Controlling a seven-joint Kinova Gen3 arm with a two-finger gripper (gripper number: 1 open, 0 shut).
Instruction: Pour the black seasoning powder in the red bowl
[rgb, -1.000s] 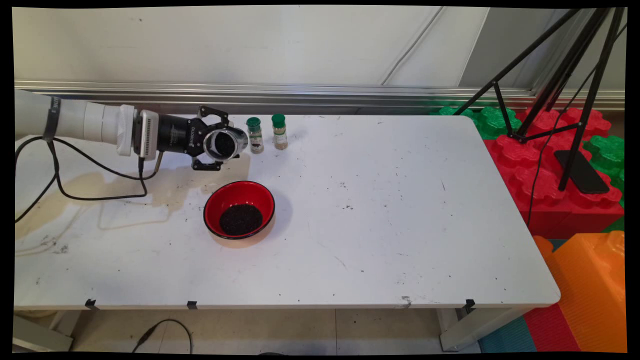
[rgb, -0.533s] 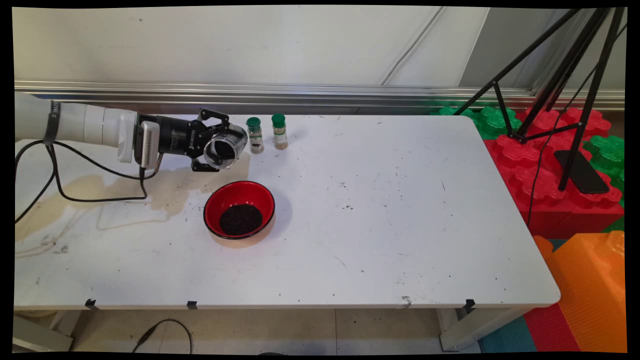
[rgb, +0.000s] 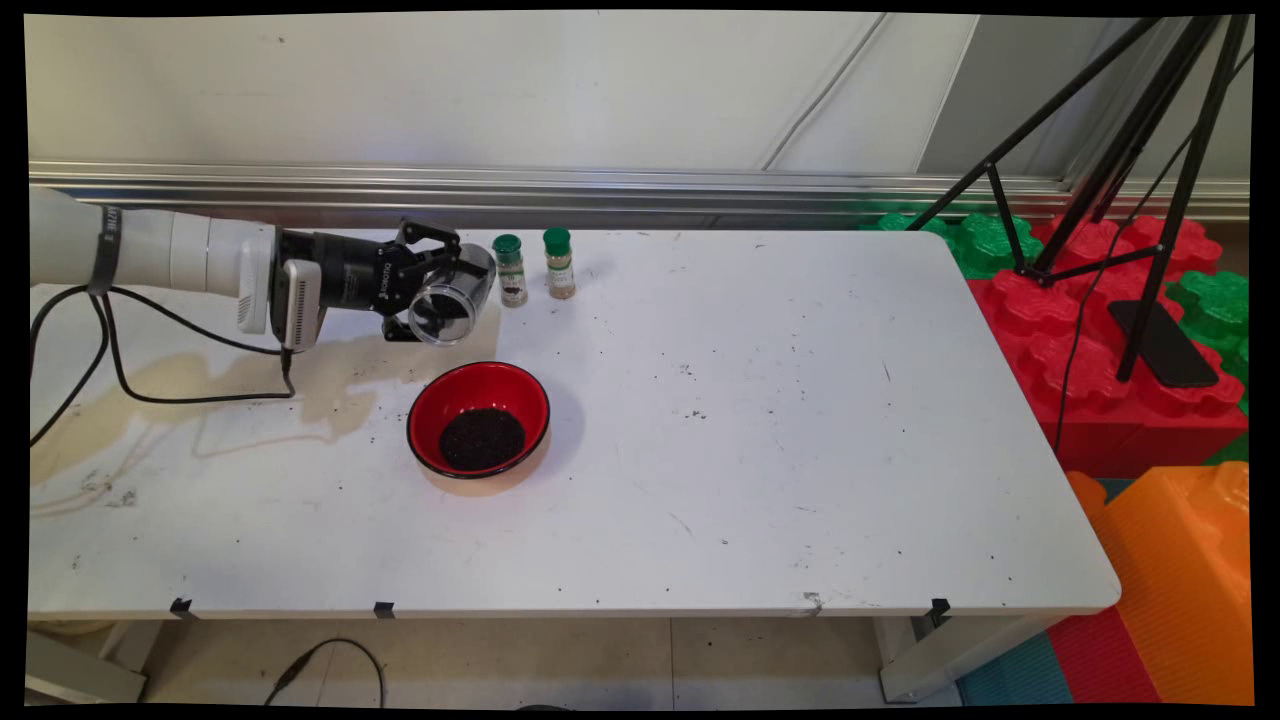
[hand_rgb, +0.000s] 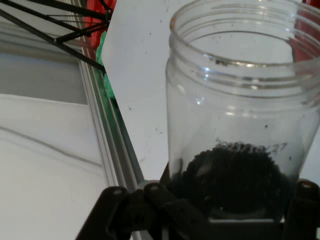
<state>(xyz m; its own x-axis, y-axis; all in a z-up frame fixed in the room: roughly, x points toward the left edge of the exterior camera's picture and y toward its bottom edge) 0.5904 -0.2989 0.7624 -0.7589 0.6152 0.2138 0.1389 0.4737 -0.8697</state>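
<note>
a robot lab: a marked white table (rgb: 760, 430) against a bare wall, a black tripod (rgb: 1130, 150) standing on big foam blocks (rgb: 1090, 330), loose cables (rgb: 110, 350).

The main view looks down from above the near side of the white table (rgb: 760, 450), facing the wall (rgb: 450, 90) behind it, from rather far, so most of the top fits in the frame. The hand view sits on the hand, very near, looking along the gripper (hand_rgb: 230, 220) (its linkage fills the bottom edge). Both views share the clear jar (rgb: 452, 297), the table and the wall.
</note>
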